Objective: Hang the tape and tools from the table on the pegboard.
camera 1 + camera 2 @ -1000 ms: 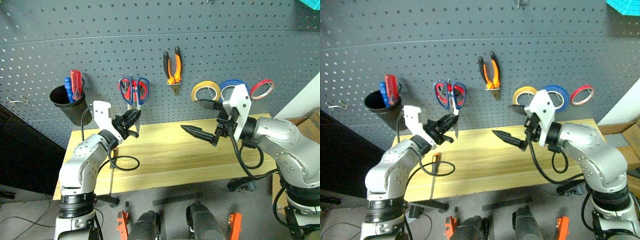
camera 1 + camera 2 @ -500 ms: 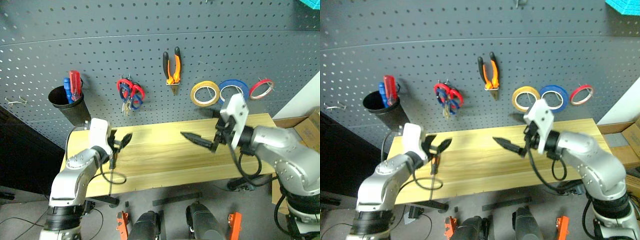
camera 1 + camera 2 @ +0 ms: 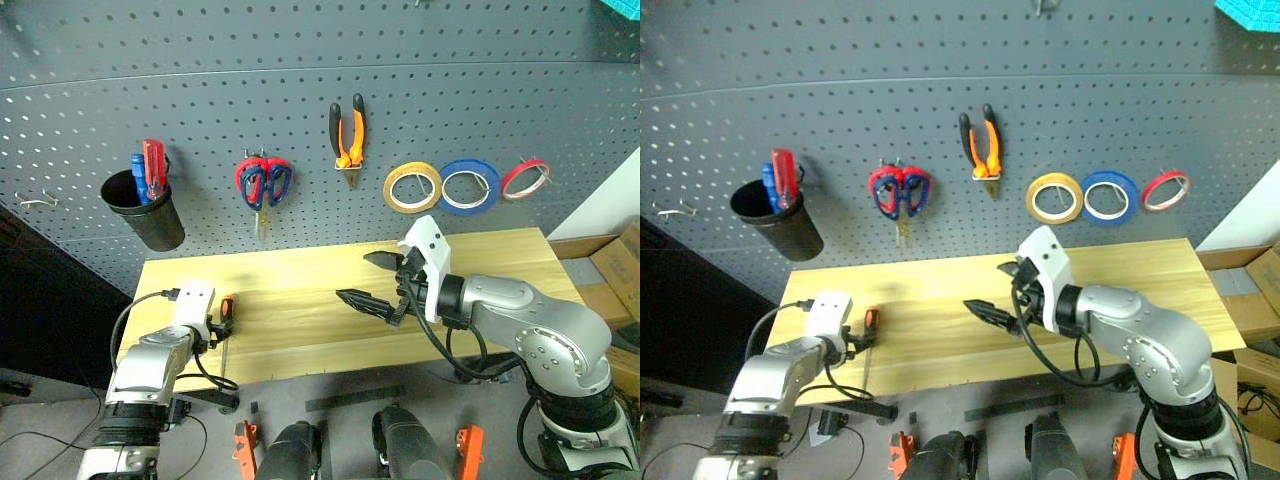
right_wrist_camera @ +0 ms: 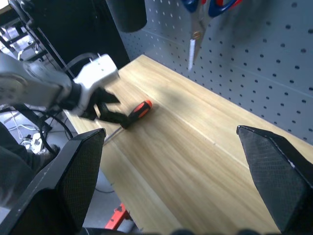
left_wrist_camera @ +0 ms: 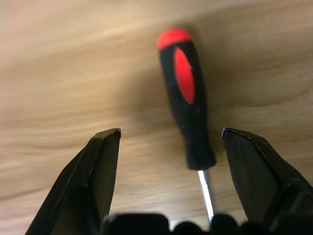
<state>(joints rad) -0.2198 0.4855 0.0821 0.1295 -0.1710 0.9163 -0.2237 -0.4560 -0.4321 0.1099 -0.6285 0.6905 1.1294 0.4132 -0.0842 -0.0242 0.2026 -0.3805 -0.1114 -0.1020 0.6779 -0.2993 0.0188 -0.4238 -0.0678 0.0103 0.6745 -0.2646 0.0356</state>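
Observation:
A thin screwdriver (image 5: 188, 112) with an orange-and-black handle lies on the light wood table (image 3: 490, 260) near its left end. My left gripper (image 3: 221, 320) is lowered over it and stands open, one finger on each side of the handle, apart from it. My right gripper (image 3: 356, 278) hovers open and empty above the middle of the table. On the dark pegboard (image 3: 500, 90) hang the blue-handled scissors (image 3: 264, 183) together with a red-handled pair, the orange-and-black pliers (image 3: 347, 135) and the yellowish tape (image 3: 412, 187).
A blue tape ring (image 3: 469, 186) and a red tape ring (image 3: 525, 177) hang right of the yellowish one. A black cup (image 3: 145, 215) with red and blue screwdrivers hangs at the left, beside a bare wire hook (image 3: 35, 201). A cardboard box (image 3: 615, 262) stands at the right.
My left gripper let go of the scissors at the pegboard, opened and dropped to the table's left end over the screwdriver. The scissors now hang still. My right gripper sank and moved left.

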